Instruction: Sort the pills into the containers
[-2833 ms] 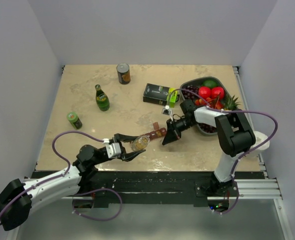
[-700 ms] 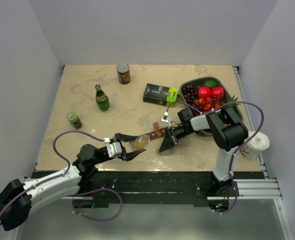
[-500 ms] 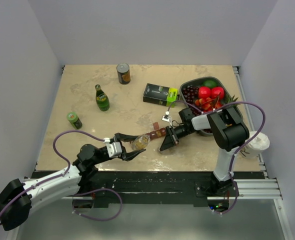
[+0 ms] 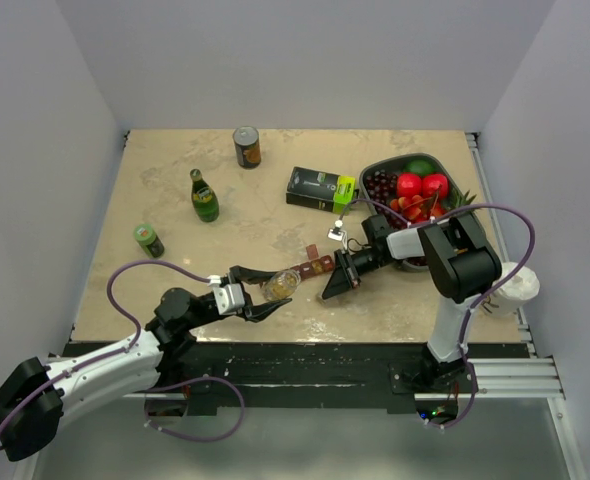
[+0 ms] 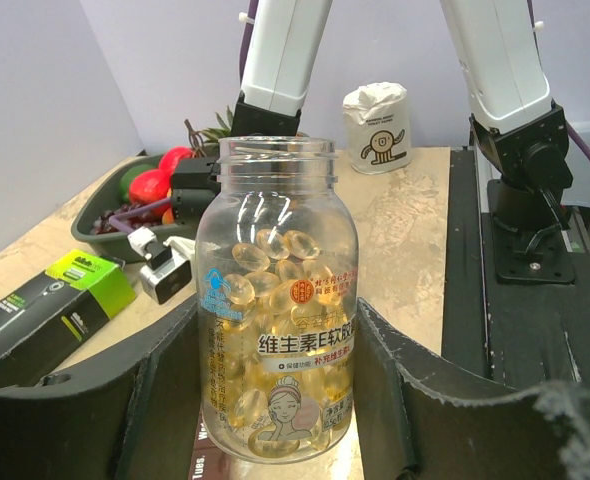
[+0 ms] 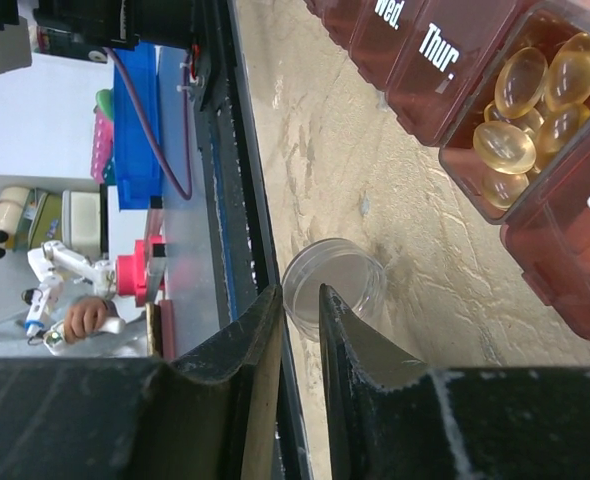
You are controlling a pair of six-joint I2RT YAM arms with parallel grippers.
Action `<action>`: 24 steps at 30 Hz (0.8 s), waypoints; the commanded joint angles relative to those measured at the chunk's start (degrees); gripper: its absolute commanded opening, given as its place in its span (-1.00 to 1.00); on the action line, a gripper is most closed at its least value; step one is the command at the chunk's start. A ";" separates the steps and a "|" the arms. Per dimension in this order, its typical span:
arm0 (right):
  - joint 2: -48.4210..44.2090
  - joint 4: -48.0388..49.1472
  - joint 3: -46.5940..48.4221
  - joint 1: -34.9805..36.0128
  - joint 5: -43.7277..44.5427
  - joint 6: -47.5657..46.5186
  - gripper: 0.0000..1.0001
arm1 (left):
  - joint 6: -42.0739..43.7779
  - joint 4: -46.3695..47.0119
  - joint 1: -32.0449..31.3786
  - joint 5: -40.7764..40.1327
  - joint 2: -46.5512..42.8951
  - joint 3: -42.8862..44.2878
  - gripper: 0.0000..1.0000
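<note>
The right arm has pulled its elbow in toward the middle of the table (image 4: 175,200) and its right gripper (image 4: 337,282) has dropped a little nearer, while the left arm has stayed where it was. The containers (image 4: 315,266), a dark red strip of day-marked compartments, lie on the table just to the far left of the right gripper, between the two arms. In the right wrist view one compartment of the strip stands open and holds a small heap of golden capsules (image 6: 535,95). The neighbours marked Wed. and Thur. have their lids down, and what is in them cannot be read. The right fingers stand slightly apart with nothing between them, and a clear cap (image 6: 332,288) lies on the table just beyond their tips. The left gripper (image 4: 268,292) is clamped on the open pill bottle (image 5: 275,330), held just left of the strip's near end. The bottle is uncapped and well over half full. By this showing the sorting is early: one compartment is filled, and the rest seemingly wait for their share.
</note>
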 commanded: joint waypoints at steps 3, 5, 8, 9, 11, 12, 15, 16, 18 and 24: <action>-3.43 -1.86 1.32 -0.70 0.15 -2.60 -0.42 | 0.95 2.97 -0.20 0.17 -0.31 2.66 -1.00; -3.69 -2.74 1.58 -0.87 0.15 -3.40 -0.39 | 0.95 2.97 -0.20 0.25 -0.31 2.66 -1.00; -4.48 -2.83 1.58 -0.87 0.42 -3.49 -0.38 | 0.95 3.06 -0.20 0.25 -0.31 2.66 -1.00; -4.57 -2.92 1.67 -0.87 0.59 -3.66 -0.38 | 0.95 3.06 -0.20 0.34 -0.23 2.66 -1.00; -5.19 -4.14 2.11 -1.05 0.94 -5.06 -0.38 | 0.86 2.97 -0.29 0.34 -0.40 2.66 -1.00; -5.45 -4.67 2.29 -1.05 1.21 -5.68 -0.37 | 0.86 2.97 -0.20 0.34 -0.49 2.66 -1.00; -7.38 -6.79 2.90 -1.14 2.70 -7.80 -0.28 | 0.86 2.71 -0.20 0.34 -0.75 2.75 -1.00; -8.17 -6.79 2.90 -1.40 3.66 -7.80 -0.28 | 0.86 2.62 -0.28 0.17 -0.84 2.75 -1.00; -10.63 -6.70 2.73 -1.84 4.54 -7.80 -0.23 | 0.86 2.45 -0.28 0.17 -1.02 2.84 -1.00; -16.43 -14.77 6.85 -1.93 12.88 -16.57 -0.21 | 1.12 1.05 -0.20 0.25 -2.16 3.36 -1.00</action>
